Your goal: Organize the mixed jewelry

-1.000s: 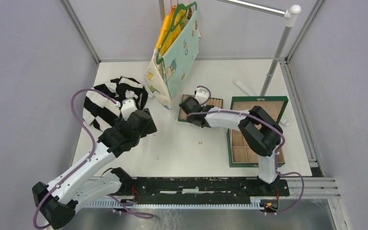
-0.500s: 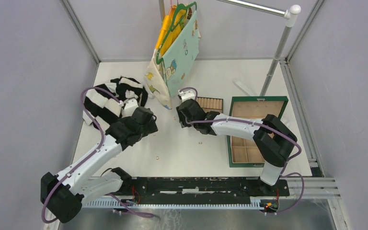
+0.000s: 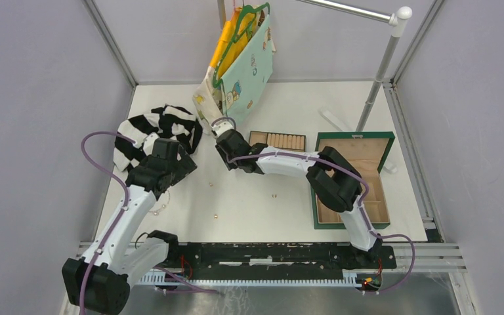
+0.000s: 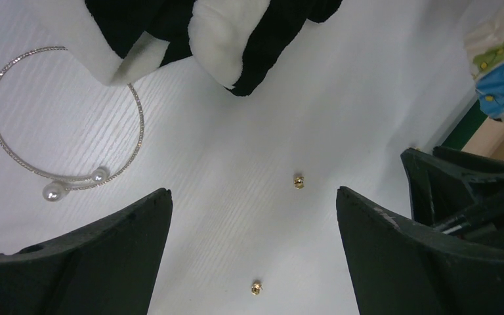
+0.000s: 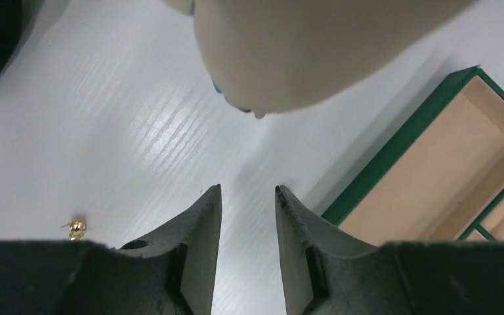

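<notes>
Tiny gold pieces lie on the white table [image 3: 210,184], [image 3: 216,214], [image 3: 274,195]. Two of them show in the left wrist view [image 4: 298,181], [image 4: 256,287], below and between my open, empty left gripper [image 4: 254,191]. A thin pale bracelet with pearl ends [image 4: 54,191] lies to their left, partly under the striped cloth; it shows faintly in the top view [image 3: 159,209]. My left gripper [image 3: 182,172] hovers beside the cloth. My right gripper [image 3: 226,146] sits by the hanging bag's base, jaws slightly apart and empty [image 5: 247,188], with a gold piece [image 5: 75,229] to its left.
A black-and-white striped cloth [image 3: 164,125] lies at the back left. A pale patterned bag [image 3: 243,65] hangs at the back centre. A tan divided tray [image 3: 277,139] and an open green box [image 3: 315,197] sit to the right. A rack pole [image 3: 375,85] stands at the back right.
My right gripper has swept left from the tan tray to the foot of the bag. My left gripper has drawn back left, toward the striped cloth.
</notes>
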Controlling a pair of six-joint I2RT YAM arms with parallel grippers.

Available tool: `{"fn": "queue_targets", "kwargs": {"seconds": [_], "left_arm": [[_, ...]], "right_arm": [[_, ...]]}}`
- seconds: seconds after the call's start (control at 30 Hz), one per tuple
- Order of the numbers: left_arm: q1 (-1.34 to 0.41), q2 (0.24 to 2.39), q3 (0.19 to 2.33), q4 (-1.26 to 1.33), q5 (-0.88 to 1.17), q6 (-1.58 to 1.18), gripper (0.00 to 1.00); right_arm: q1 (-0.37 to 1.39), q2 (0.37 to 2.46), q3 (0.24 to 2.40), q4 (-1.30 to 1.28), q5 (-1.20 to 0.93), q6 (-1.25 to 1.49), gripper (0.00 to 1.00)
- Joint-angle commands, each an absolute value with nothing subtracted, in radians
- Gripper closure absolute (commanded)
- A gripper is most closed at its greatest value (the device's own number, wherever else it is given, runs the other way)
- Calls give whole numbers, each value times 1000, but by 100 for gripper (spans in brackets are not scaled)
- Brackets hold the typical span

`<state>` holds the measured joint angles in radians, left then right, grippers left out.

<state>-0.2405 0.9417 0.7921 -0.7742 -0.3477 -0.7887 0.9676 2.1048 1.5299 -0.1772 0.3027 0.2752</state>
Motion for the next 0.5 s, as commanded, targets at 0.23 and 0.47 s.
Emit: {"fn": "queue_targets", "kwargs": {"seconds": [0.23,0.47], "left_arm": [[-230,896,817,-785,-321,-739,0],[-230,885,794,-774,-309,-740,0]], "right_arm": [[966,2181,1636,-229,372,280,61],[966,2124,1533,-172,393,284,60]]}}
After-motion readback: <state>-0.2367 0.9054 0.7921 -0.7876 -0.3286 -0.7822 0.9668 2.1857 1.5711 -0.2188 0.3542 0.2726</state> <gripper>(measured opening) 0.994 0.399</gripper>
